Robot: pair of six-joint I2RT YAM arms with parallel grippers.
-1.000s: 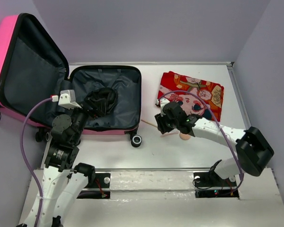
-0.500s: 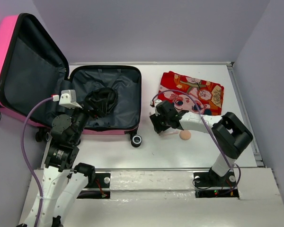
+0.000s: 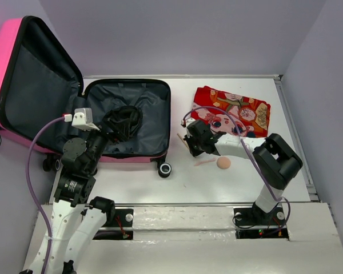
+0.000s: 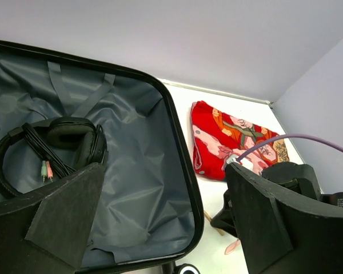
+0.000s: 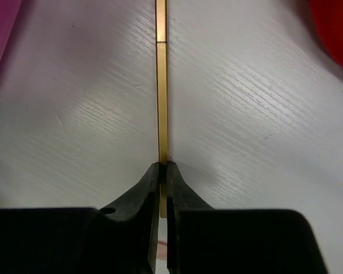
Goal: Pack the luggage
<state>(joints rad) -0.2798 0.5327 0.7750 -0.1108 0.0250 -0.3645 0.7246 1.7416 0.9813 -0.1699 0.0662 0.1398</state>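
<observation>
The luggage, an open pink suitcase (image 3: 6, 63), has its lid standing at the left and its grey-lined base (image 3: 151, 123) flat on the table. Black headphones (image 3: 121, 121) lie inside, also in the left wrist view (image 4: 51, 142). My left gripper (image 3: 104, 136) is open and empty over the base's near edge (image 4: 166, 222). My right gripper (image 3: 190, 144) is shut on a thin yellow stick (image 5: 162, 85), low over the white table just right of the suitcase (image 5: 163, 168). The stick's tip shows in the top view (image 3: 179, 137).
A red patterned cloth (image 3: 231, 111) lies folded at the back right. A small peach ball (image 3: 223, 163) and a pink strip (image 3: 204, 162) lie on the table near my right arm. A suitcase wheel (image 3: 164, 169) sticks out at the front. Walls close in on three sides.
My right gripper has moved left toward the suitcase and its arm has folded in. The stick has swung with it. The left arm has not moved.
</observation>
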